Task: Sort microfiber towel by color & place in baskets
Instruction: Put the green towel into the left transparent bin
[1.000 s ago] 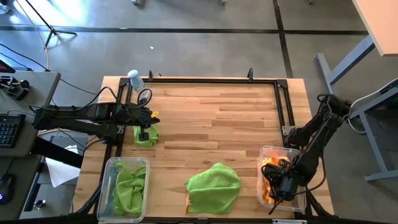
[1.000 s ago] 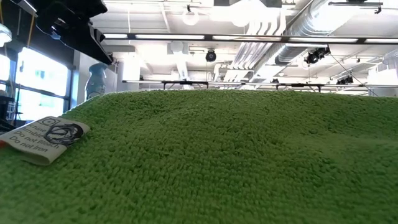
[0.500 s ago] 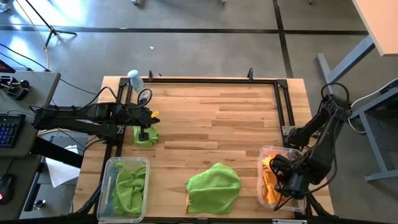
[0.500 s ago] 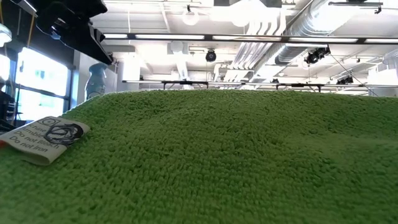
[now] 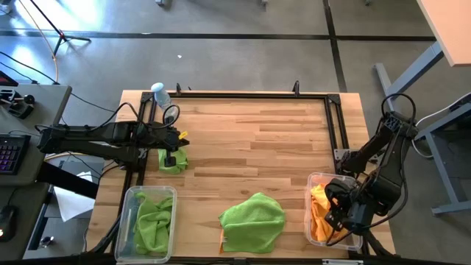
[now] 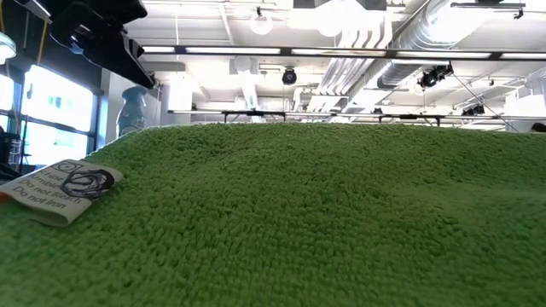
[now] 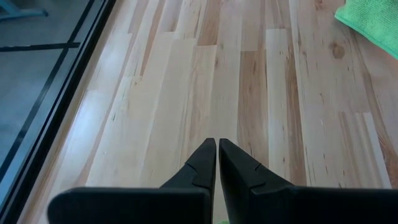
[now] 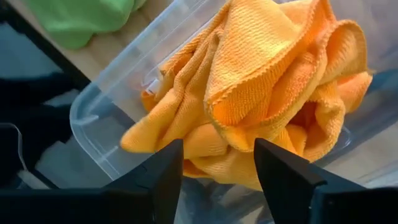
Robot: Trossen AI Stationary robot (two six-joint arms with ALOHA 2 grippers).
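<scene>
My right gripper [image 5: 344, 215] hangs open above the right basket [image 5: 308, 210], fingers pointing down. In the right wrist view the gripper [image 8: 217, 180] stands clear over a bunched orange towel [image 8: 261, 87] that lies in the clear basket [image 8: 99, 112]. The left basket [image 5: 126, 221] holds green towels [image 5: 153, 221]. A large green towel [image 5: 252, 219] lies crumpled on the table's near middle, and fills the low view [image 6: 290, 222]. My left gripper [image 7: 217, 146] is shut, over a small green towel [image 5: 180, 160] at the table's left.
A small clear water bottle [image 5: 158, 94] stands at the far left corner. A black frame [image 5: 243, 94] runs along the table's far edge and sides. An orange edge [image 5: 221, 237] peeks from under the large green towel. Bare wood [image 5: 257, 140] stretches across the middle.
My right gripper has risen straight up out of the right basket and rolled about its own axis. The orange towel has stayed behind, lying in the basket.
</scene>
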